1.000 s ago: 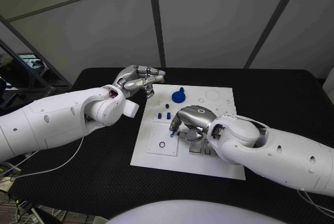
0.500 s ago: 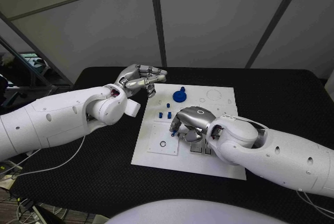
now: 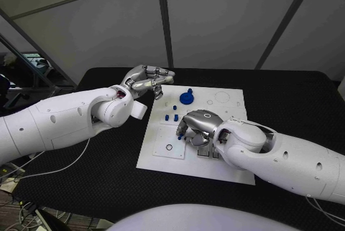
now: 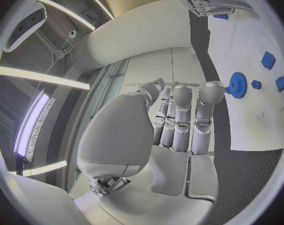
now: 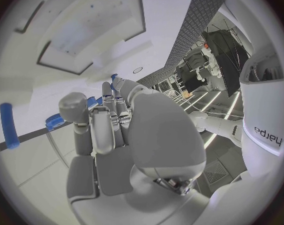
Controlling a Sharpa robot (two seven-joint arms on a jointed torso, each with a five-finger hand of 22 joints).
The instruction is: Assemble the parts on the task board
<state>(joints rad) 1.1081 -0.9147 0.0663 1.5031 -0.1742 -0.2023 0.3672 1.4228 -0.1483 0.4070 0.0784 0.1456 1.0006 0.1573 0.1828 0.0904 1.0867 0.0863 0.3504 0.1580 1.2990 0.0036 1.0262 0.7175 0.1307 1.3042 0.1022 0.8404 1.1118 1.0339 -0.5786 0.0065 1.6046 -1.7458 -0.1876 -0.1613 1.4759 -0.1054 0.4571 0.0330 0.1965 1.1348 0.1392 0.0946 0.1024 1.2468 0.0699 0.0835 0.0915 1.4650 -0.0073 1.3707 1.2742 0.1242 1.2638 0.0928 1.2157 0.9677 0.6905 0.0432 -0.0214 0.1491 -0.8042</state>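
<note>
Little has shifted since a second ago: the left hand [image 3: 147, 80] has crept slightly right along the far left edge of the board, and the right hand [image 3: 198, 125] keeps its place over the middle of the board with a small blue peg now less exposed beneath it.

Largest in the scene is the black worktop [image 3: 86, 176], on which the white task board [image 3: 180, 164] lies at the centre. The left arm [image 3: 65, 121] reaches in from the left and the right arm [image 3: 287, 159] from the right, crossing the near right corner of the board.

The left hand hovers above the worktop just beyond the board's far left corner; its fingers [image 4: 179, 115] are curled in side by side with nothing between them. The right hand hovers above the middle of the board, knuckles up, its fingers [image 5: 95, 127] bent downward and close together; whether they pinch the blue peg [image 3: 177, 138] at their tips cannot be told.

On the far part of the board sits a blue gear [image 3: 186, 97], near the left hand. Between the gear and the right hand stand a few small blue parts [image 3: 171, 118]. A small black ring [image 3: 168, 148] lies on the near left part of the board.
</note>
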